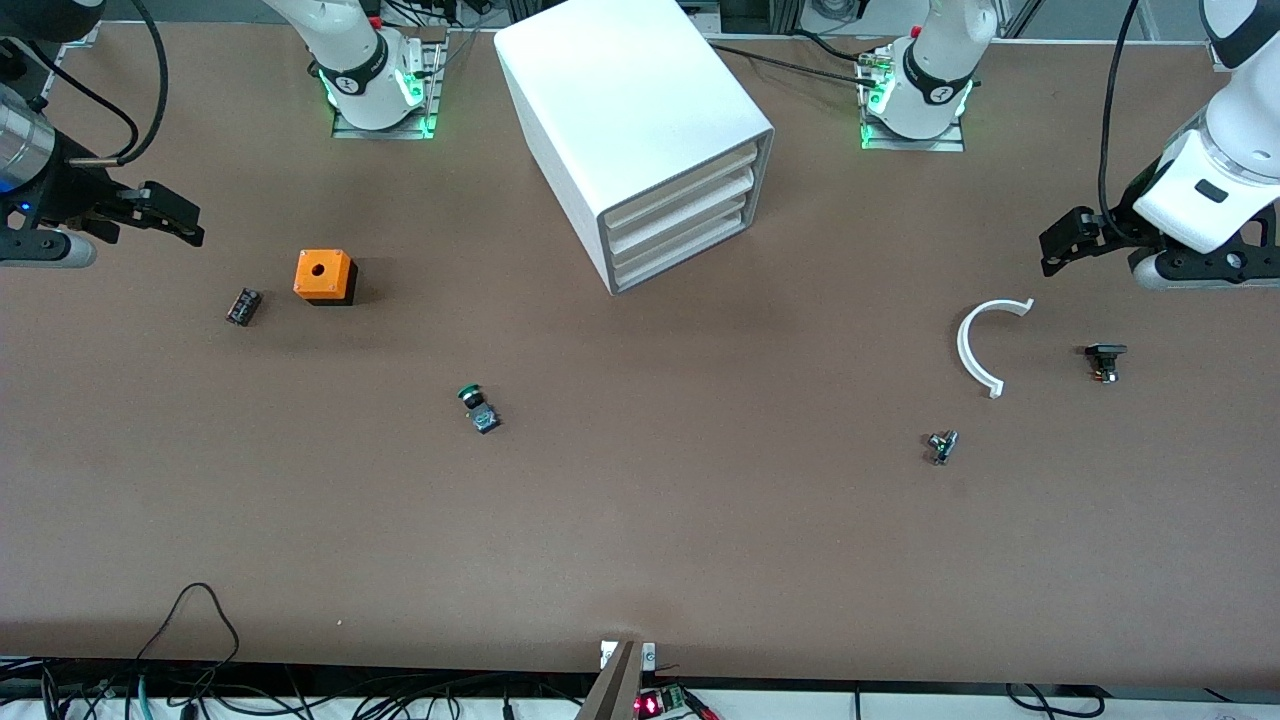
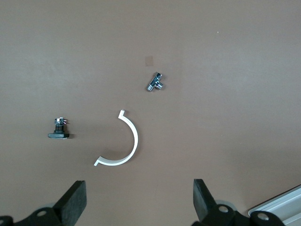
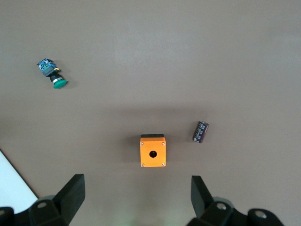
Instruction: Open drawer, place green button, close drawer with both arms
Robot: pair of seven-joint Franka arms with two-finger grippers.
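The white cabinet (image 1: pixel 640 130) stands between the arms' bases, and all three of its drawers are shut. The lowest drawer (image 1: pixel 685 258) is flush with the two above it. The green-capped button (image 1: pixel 478 408) lies on its side on the table, nearer the front camera than the cabinet; it also shows in the right wrist view (image 3: pixel 52 75). My right gripper (image 1: pixel 175 215) is open and empty in the air at the right arm's end of the table, over bare table beside the orange box (image 3: pixel 138 193). My left gripper (image 1: pixel 1062 240) is open and empty at the left arm's end, over bare table (image 2: pixel 139 197).
An orange box with a hole (image 1: pixel 324 276) (image 3: pixel 153 151) and a small black cylinder (image 1: pixel 243 306) (image 3: pixel 201 131) lie toward the right arm's end. A white curved strip (image 1: pixel 980 345) (image 2: pixel 123 146), a black-capped part (image 1: pixel 1104 360) (image 2: pixel 59 129) and a small metal fitting (image 1: pixel 941 446) (image 2: pixel 154 82) lie toward the left arm's end.
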